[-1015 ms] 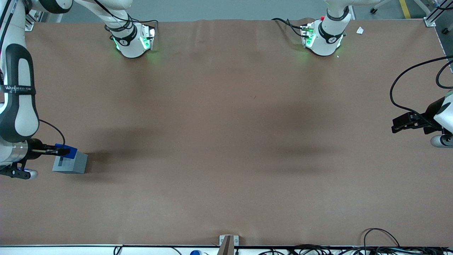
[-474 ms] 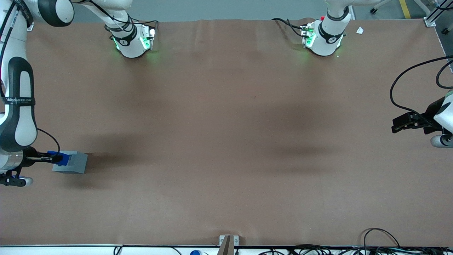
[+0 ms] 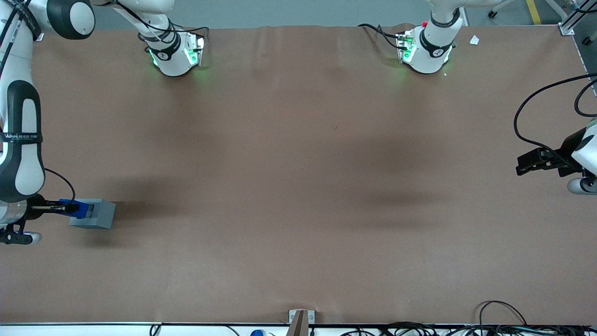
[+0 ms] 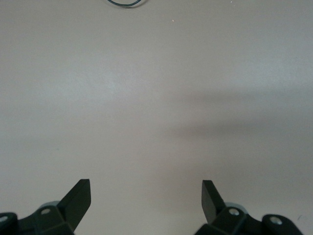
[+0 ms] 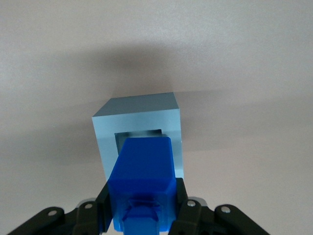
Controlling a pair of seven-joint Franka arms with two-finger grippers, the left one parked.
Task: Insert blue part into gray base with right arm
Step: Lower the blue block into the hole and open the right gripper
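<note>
the gripper [image 3: 70, 206] is at the working arm's end of the table, low over the gray base [image 3: 100, 213]. its two black fingers [image 5: 180, 200] are closed tight on the blue part [image 3: 79, 209], one on each side. in the right wrist view the blue part [image 5: 143, 182] sits between the fingers and its front end reaches over the square hole in the top of the gray base [image 5: 142, 134]. i cannot tell if the end is in the hole yet or just above it.

the blue part looks like hard, smooth plastic. it is small, so it is likely light. it will not bend or squash, but its smooth sides could slip if the hold is loose. the flat sides, where the fingers are now, look like the best place to hold it. the gray base looks hard too, and bigger. nothing holds it down, so a push from the side might slide it. the blue part looks like a close fit for the hole, so it has to go in straight.

the table [image 3: 298, 186] is covered in a flat brown sheet with soft shadows on it. the right arm [image 3: 21, 154] is white with black parts and a band with letters. cables [image 3: 508, 322] lie along the near edge of the table.
</note>
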